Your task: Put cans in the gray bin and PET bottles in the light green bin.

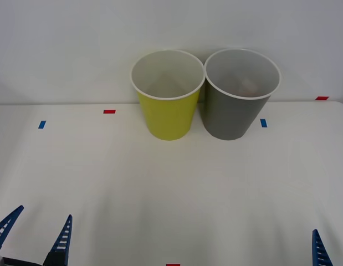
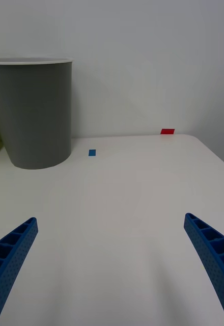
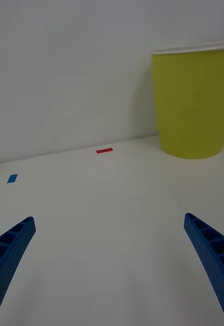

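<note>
Currently moving left end effector | left end effector (image 1: 35,235) and right end effector (image 2: 112,265) wide open, empty, low over surface (image 1: 171,194) | gray bin (image 1: 237,111) possibly holds something reddish | locate next item before reaching.

Two bins: one light green bin (image 1: 168,94), one gray bin (image 1: 241,94).

The light green bin (image 1: 167,116) is yellow-green outside, white inside and at the rim. At its three o'clock, the gray bin (image 1: 233,116) is dark gray with a pale interior and white rim. Both grippers' fingers (image 3: 10,249) (image 2: 208,249) are blue, ribbed. Small red (image 1: 109,111) and blue tape marks (image 1: 42,124) dot the white table (image 1: 160,199).
</note>
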Controlling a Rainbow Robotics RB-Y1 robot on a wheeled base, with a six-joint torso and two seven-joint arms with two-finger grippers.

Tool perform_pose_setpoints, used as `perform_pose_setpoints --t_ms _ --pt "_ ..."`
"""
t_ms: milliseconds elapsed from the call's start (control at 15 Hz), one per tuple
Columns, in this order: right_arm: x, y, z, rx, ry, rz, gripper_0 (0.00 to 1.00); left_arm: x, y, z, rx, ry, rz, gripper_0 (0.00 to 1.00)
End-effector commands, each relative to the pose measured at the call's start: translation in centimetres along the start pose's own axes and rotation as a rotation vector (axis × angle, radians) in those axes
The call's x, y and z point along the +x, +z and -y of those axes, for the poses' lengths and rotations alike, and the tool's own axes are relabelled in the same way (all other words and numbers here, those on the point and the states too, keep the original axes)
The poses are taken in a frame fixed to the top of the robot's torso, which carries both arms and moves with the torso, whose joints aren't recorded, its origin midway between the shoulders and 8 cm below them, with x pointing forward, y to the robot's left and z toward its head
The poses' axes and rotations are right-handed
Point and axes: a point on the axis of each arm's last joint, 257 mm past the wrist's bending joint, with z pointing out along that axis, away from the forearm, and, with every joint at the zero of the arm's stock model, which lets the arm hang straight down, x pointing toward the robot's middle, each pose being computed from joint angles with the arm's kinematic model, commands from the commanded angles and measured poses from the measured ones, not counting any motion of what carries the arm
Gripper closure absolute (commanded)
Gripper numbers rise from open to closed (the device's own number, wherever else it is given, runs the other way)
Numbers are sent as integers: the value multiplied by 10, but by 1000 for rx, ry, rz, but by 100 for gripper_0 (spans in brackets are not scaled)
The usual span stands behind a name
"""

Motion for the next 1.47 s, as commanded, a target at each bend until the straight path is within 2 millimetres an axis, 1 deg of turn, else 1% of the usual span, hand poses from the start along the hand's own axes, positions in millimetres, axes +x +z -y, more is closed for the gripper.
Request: perform_pose_setpoints --t_ms 67,467,1467 --pt "0 0 0 0 0 0 0 7 -13 0 -6 4 -29 0" --pt "0 0 0 0 0 0 0 14 -24 1 -13 0 -55 0" --pt "0 0 0 0 0 0 0 14 -24 1 -14 0 -56 0"
